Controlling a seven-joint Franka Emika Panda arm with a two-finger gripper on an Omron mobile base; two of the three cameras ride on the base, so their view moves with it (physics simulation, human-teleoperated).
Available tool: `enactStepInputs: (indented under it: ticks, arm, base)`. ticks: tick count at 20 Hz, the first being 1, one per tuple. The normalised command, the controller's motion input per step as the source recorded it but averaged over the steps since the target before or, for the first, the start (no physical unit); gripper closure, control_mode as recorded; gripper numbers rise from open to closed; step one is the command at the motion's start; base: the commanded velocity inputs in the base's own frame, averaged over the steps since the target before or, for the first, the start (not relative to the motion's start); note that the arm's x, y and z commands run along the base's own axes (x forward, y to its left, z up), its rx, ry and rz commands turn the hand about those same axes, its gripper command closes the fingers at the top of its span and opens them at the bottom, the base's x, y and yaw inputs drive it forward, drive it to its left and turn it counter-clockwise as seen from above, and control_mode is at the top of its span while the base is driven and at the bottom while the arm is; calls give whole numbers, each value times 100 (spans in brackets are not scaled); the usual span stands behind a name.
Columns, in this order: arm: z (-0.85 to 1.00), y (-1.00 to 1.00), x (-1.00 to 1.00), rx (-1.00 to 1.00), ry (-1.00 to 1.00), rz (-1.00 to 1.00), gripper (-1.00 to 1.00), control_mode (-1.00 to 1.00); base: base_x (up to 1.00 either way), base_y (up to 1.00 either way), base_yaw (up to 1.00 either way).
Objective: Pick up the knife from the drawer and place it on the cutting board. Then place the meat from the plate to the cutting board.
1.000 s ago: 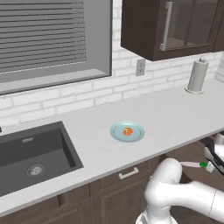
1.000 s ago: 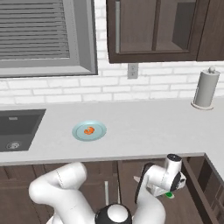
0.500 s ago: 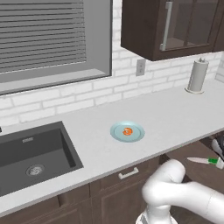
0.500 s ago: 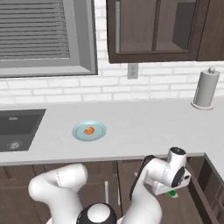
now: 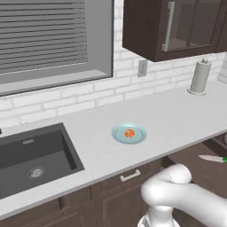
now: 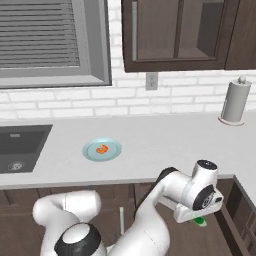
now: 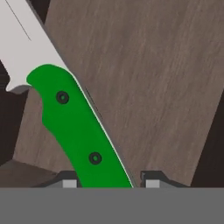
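grey stone counter [image 5: 177,119] | round teal plate [image 6: 102,149] with orange-red meat [image 6: 102,149] on counter | green-handled silver knife [image 7: 74,127] below counter's front edge, handle between gripper [image 7: 107,181] fingers, long axis up-left from them | grasp: clenched

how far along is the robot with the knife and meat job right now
Only picking up the knife is finished yet. In hand: the gripper straddles the green handle of the knife above the drawer, fingers clamped at either side. Left: carrying the knife to the cutting board, then moving the meat, which sits on the plate on the counter.
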Motion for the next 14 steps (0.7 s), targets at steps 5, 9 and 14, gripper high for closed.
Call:
enactStepInputs:
  ticks: [5,9,14]
  arm:
    - [89,68,3,-1,0,1,100,-100]
    - [74,93,22,-2,0,4,100,-100]
    - [75,73,4,-1,-4,10,100,-100]
  base:
    - [0,0,0]
    - [0,0,0]
    - [0,0,0]
